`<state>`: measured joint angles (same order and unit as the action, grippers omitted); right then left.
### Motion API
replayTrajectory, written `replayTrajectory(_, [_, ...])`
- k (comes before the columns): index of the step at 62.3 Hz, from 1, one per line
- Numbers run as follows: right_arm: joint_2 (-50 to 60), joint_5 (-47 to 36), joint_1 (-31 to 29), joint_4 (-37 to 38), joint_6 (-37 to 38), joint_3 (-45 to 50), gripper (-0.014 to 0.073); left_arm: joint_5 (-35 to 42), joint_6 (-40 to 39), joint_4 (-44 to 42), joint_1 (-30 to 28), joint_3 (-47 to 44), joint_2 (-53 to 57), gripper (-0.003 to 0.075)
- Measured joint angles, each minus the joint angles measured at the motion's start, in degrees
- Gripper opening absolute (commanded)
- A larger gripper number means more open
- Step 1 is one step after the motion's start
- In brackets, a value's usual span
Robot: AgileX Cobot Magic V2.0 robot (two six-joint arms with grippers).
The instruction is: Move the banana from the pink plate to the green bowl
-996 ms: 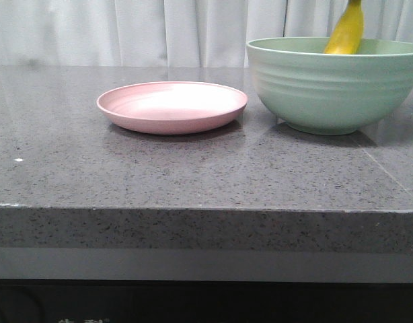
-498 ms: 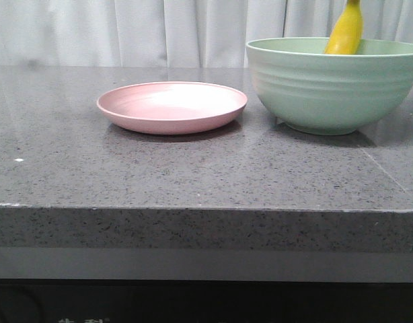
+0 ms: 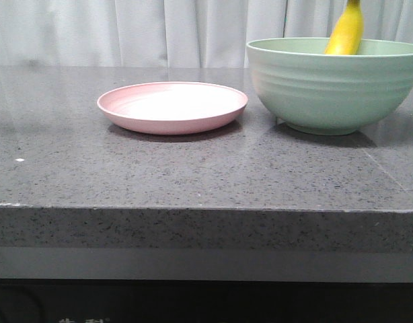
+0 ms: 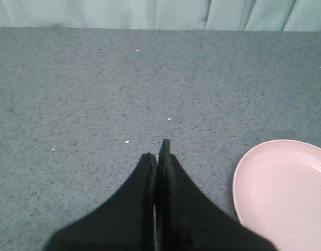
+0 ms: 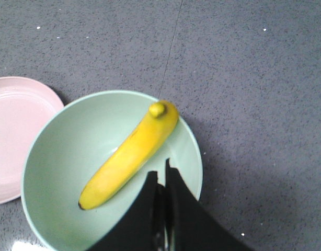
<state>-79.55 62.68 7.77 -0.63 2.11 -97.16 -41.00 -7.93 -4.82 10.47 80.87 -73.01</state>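
From where I sit the transfer looks done, and I judge the step in hand to be the pull-away after release. Taking the bowl [image 3: 334, 84] as my landmark: the bench [image 3: 193, 182] runs in front of it, dark grey speckled stone with a thick front edge and a few pale flecks, and a thin seam line shows in it beyond the bowl in the right wrist view. The plate [image 3: 172, 106] sits just left of the bowl, near it but apart, and I see nothing on it. The banana [image 5: 128, 155] lies inside the bowl, leaning along the wall with its dark tip low and its stem end up at the rim; in the front view its upper part pokes above the rim near the bowl's middle. My right pincer [image 5: 161, 175] hangs above the bowl's near rim with its fingers pressed together, gripping nothing and not touching the fruit. My left pincer [image 4: 157, 151] is also together and holds nothing, over bare bench to the far side of the plate from the bowl. The next move, as I see it, calls only for drawing the right arm further back without nudging the bowl. Behind the bowl, pale pleated curtains [image 3: 126, 30] close off the room.
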Motion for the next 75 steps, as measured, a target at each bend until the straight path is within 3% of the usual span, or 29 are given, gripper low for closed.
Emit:
replayTrajectory(18, [27.06, -24.88, 0.0, -1.07, 0.0, 39.67, -0.0057, 15.71, -0.09, -1.29, -2.67, -24.34, 21.02, -0.0018])
replayTrajectory(33, [46.41, -34.81, 0.0, -1.07, 0.0, 60.31, -0.0057, 21.35, -0.09, -1.29, -2.67, -43.08, 37.27, -0.0018])
replayTrajectory(50, [63.56, -35.95, 0.0, -1.07, 0.0, 71.98, -0.0057, 22.83, -0.13, -0.63, -2.67, -57.43, 54.56, -0.0018])
replayTrajectory(75, [67.34, -36.32, 0.0, -1.07, 0.0, 73.48, -0.0057, 23.58, -0.23, -0.27, -2.67, -59.04, 60.22, -0.0018])
